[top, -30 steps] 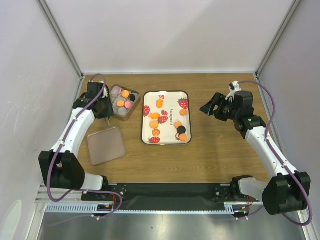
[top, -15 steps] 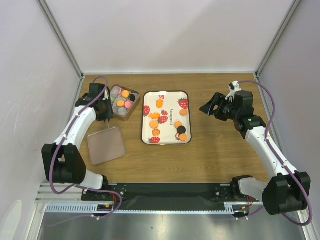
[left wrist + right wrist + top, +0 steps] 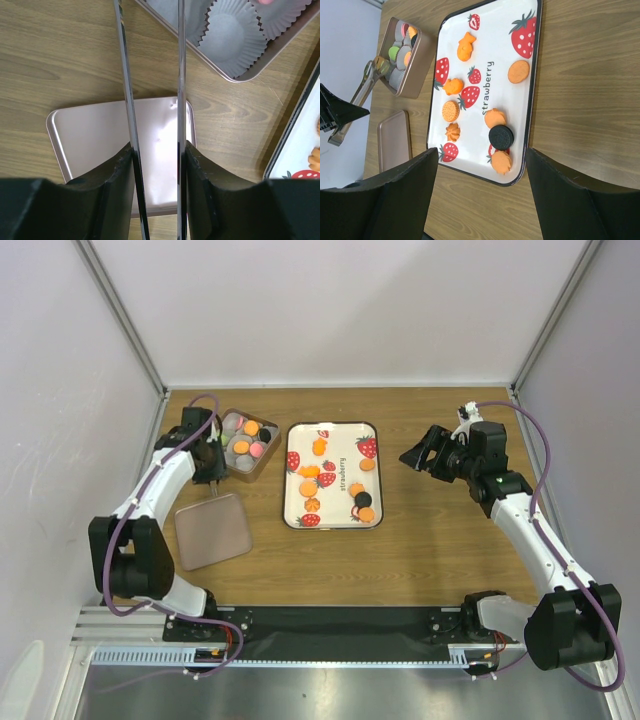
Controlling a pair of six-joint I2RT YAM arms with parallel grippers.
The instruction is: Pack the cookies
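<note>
Pinching tongs [image 3: 181,75] whose tips leave its wrist view, the left gripper [image 3: 156,150] hangs beside the tin [image 3: 414,70]; right gripper [image 3: 417,449] gapes empty.

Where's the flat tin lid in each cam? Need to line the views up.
Top external: lid at lower left, just below the tin.
Left wrist: lid centre to bottom, behind the tongs; tin at upper right.
Right wrist: lid at lower left, below the tin.
Shared landmark: the tin of paper cups, next to the lid in all three.
</note>
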